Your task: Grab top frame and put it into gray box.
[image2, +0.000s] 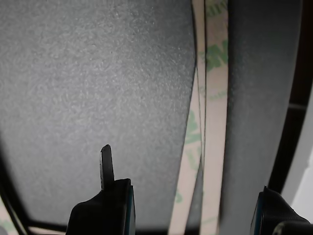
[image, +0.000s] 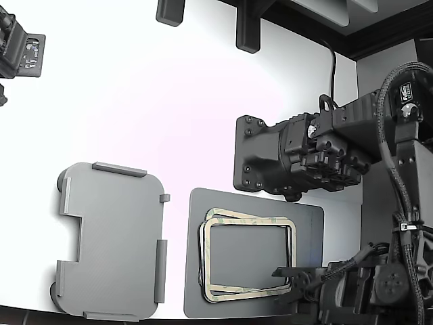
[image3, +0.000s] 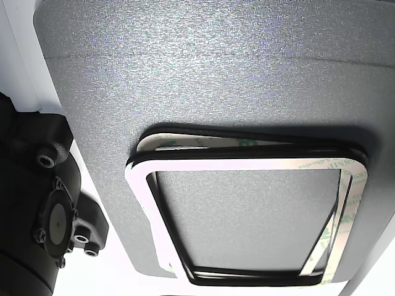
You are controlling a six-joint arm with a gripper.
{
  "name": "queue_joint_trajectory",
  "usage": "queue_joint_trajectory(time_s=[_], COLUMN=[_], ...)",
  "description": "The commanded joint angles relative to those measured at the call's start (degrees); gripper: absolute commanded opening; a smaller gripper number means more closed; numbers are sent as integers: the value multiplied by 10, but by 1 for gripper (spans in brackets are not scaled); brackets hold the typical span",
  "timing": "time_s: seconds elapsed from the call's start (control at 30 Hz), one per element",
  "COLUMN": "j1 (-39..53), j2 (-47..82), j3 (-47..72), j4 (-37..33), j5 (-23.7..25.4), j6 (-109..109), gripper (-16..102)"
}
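A stack of thin beige frames lies on a dark gray mat [image: 308, 223] at the exterior view's lower right. The top frame [image: 247, 224] [image3: 247, 165] sits slightly askew on the ones under it. My gripper [image: 285, 273] hovers low at the stack's right side, near its front corner. In the wrist view my gripper [image2: 188, 181] is open, with a thin blade-like finger [image2: 105, 164] over the mat inside the frame and the other finger [image2: 274, 210] outside it. The frame's beige strips [image2: 215, 98] run between them. The gray box [image: 111, 240] lies at the exterior view's lower left, with nothing in it.
A second arm's black wrist block [image: 270, 159] hangs just behind the mat. My own arm and its cables [image: 399, 203] fill the exterior view's right edge. A black device [image: 20, 47] sits at the far left, and black posts [image: 247, 30] stand at the back.
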Motion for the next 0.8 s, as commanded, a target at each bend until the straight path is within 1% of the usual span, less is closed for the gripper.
queue_joint_trajectory(time_s=[0.0, 0.3, 0.47, 0.63, 0.73, 0.77], j1=[4, 40, 53, 60, 62, 62], j2=[4, -51, -69, -70, -65, -65], j3=[-15, -53, -59, -40, -28, -27], j4=[-6, -11, -29, -44, -48, -48], j5=[3, -6, -11, -17, -21, -22], j6=[-2, 21, 28, 49, 56, 60], gripper=[100, 100, 100, 96, 92, 88])
